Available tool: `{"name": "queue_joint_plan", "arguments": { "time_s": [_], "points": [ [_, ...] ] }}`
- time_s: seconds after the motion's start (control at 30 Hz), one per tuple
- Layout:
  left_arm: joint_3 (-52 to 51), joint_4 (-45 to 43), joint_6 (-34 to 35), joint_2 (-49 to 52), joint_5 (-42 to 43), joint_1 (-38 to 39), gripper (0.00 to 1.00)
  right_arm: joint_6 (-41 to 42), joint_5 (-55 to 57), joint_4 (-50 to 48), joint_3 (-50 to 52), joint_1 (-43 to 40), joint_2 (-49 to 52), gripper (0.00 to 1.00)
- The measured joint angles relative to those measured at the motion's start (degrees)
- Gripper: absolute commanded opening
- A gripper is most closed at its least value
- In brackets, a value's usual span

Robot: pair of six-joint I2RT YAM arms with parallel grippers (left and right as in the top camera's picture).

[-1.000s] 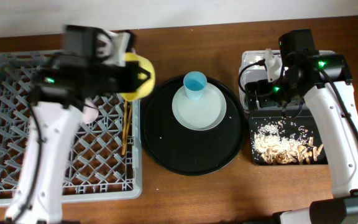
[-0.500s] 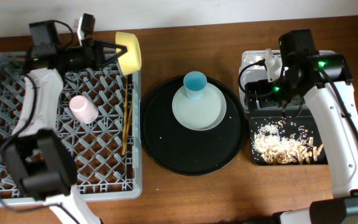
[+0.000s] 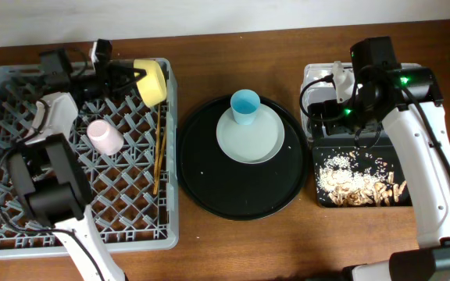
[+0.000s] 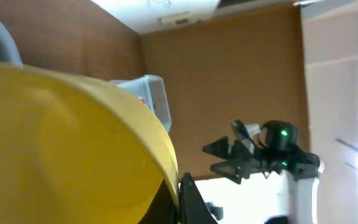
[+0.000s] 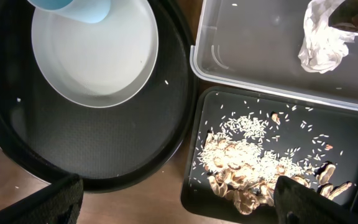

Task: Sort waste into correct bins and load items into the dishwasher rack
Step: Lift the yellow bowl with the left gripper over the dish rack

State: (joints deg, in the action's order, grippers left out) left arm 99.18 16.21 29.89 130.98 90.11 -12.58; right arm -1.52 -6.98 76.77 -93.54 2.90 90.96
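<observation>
One dishwasher rack (image 3: 22, 195) at the table's (image 3: 233, 250) left edge: one yellow bowl (image 3: 152, 80) at its far right corner, clamped by the left gripper (image 3: 133, 76), plus one pink cup (image 3: 105, 137) and two chopsticks (image 3: 158, 156). One round tray (image 3: 241, 195) carries one plate (image 3: 250, 144) and one blue cup (image 3: 245, 107). The right gripper (image 5: 188, 199) gapes wide over one tub (image 5: 253, 56) holding one napkin (image 5: 321, 40) and one black tray (image 5: 347, 124) of scraps (image 5: 253, 165).

Smooth yellow plastic bowl (image 3: 153, 80), grey plastic rack (image 3: 123, 204), crumpled paper napkin (image 5: 319, 40), wooden table (image 3: 248, 250)

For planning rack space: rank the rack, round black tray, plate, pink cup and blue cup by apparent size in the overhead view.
1. rack
2. round black tray
3. plate
4. pink cup and blue cup: look about alike, left unranked
</observation>
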Motion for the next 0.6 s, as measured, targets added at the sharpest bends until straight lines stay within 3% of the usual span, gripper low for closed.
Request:
{"name": "queue_joint_plan", "arguments": {
  "time_s": [0.03,0.07,0.1,0.4,0.6],
  "points": [
    [0.0,-0.2,0.04,0.2,0.04,-0.09,0.08,0.0,0.0,0.0,0.0,0.0,0.0,0.99],
    [0.0,-0.22,0.07,0.2,0.04,-0.2,0.29,0.02,0.0,0.0,0.0,0.0,0.0,0.99],
    [0.02,-0.26,0.04,0.2,0.04,-0.42,0.99,0.0,0.0,-0.02,0.0,0.0,0.0,0.99],
    [0.0,0.02,1.46,1.75,-0.55,-8.31,0.99,0.0,0.0,0.0,0.0,0.0,0.0,0.99],
    [-0.02,0.28,2.12,-0.39,-4.52,-9.64,0.99,0.02,0.02,0.0,0.0,0.0,0.0,0.99]
  ]
}}
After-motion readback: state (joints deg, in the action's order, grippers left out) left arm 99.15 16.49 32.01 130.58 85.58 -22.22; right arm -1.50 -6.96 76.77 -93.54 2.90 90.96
